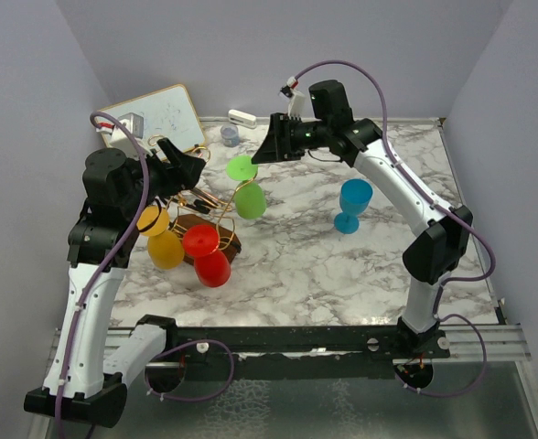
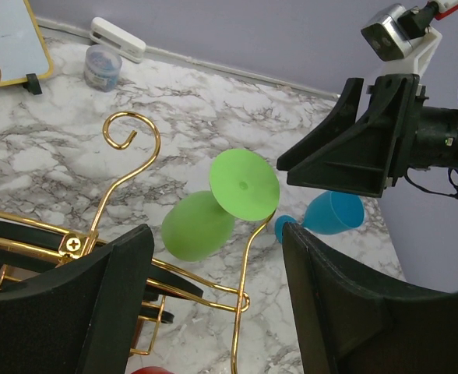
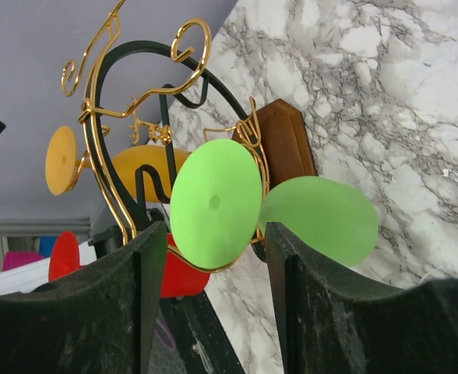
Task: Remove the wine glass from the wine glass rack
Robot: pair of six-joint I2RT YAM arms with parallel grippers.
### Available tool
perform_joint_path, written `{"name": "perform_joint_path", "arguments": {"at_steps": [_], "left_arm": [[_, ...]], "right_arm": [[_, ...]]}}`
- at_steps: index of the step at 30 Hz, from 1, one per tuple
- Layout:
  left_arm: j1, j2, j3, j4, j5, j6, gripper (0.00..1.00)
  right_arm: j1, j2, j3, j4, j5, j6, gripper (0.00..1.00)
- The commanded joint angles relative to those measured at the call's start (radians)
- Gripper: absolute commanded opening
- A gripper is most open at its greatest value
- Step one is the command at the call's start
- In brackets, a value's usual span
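Hanging foot-up on the right side of the rack (image 3: 286, 142): the green glass (image 1: 249, 199). Hanging likewise on its left and front: a yellow glass (image 1: 166, 247) and a red glass (image 1: 212, 265). Standing upright to the rack's right, well apart: a blue glass (image 1: 352, 203). Hovering just beside the green foot, fingers spread: right gripper (image 1: 258, 155). Poised over the rack's left, fingers also apart: left gripper (image 1: 194, 167).

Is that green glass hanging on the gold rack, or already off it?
On the rack: the green glass hangs with its foot caught in the gold wire.
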Motion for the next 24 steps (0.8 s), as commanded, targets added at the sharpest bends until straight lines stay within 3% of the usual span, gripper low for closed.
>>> {"name": "perform_joint_path", "arguments": {"at_steps": [1,9,16,24], "left_arm": [[0.005,-0.046,0.001,-0.008,-0.01,0.019,0.69],[0.005,-0.096,0.002,-0.028,-0.02,0.023,0.68],[0.004,-0.115,-0.003,-0.034,-0.033,0.027,0.68],[0.005,-0.118,-0.015,-0.035,-0.035,0.03,0.68]], "right_arm": [[0.024,0.041,0.044,0.044,0.027,0.009,0.52],[0.043,0.063,0.041,0.054,0.051,0.002,0.48],[0.048,0.059,0.027,0.075,0.039,0.0,0.23],[0.049,0.038,0.013,0.082,0.08,-0.006,0.15]]}}
